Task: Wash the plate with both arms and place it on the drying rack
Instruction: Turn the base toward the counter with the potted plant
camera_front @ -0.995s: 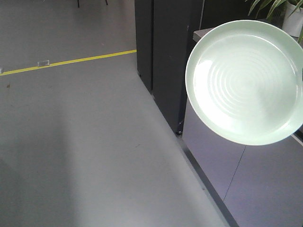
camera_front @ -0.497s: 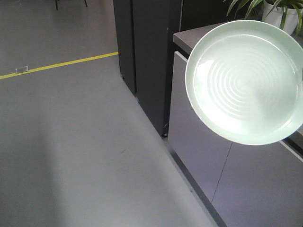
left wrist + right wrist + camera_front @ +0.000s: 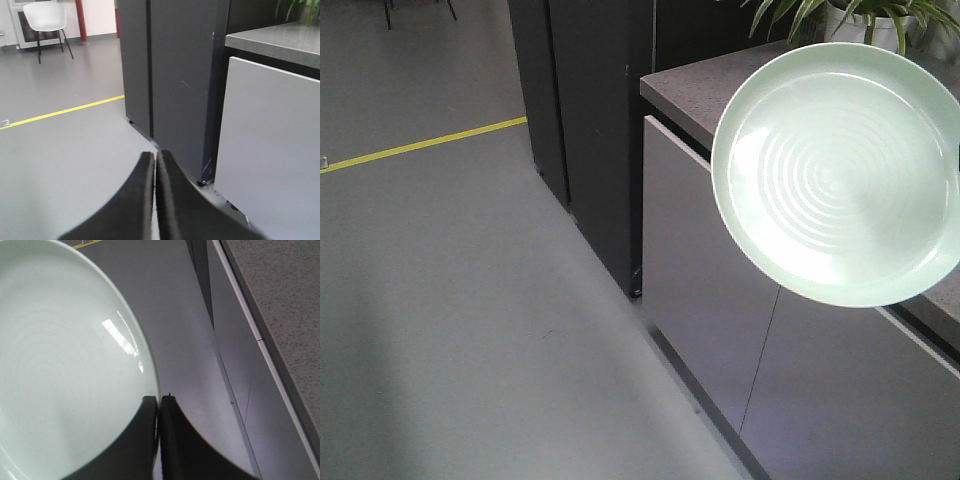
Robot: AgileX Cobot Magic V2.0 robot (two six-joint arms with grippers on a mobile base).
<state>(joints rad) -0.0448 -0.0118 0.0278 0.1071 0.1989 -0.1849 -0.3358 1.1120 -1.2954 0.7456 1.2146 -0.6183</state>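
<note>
left gripper (image 3: 155, 155): matte black, tapered | right gripper (image 3: 159, 400): matte black, tapered

Glossy plate (image 3: 835, 175), possibly ceramic

Grey floor (image 3: 470, 330) crossed by a yellow line (image 3: 420, 145) at nine o'clock. Tall dark cabinet (image 3: 600, 130) at twelve o'clock, touching a speckled bench (image 3: 695, 85) with pale doors (image 3: 705, 280). Potted plant (image 3: 862, 24) at one o'clock. White chair (image 3: 46, 17) at eleven o'clock, far off.
</note>
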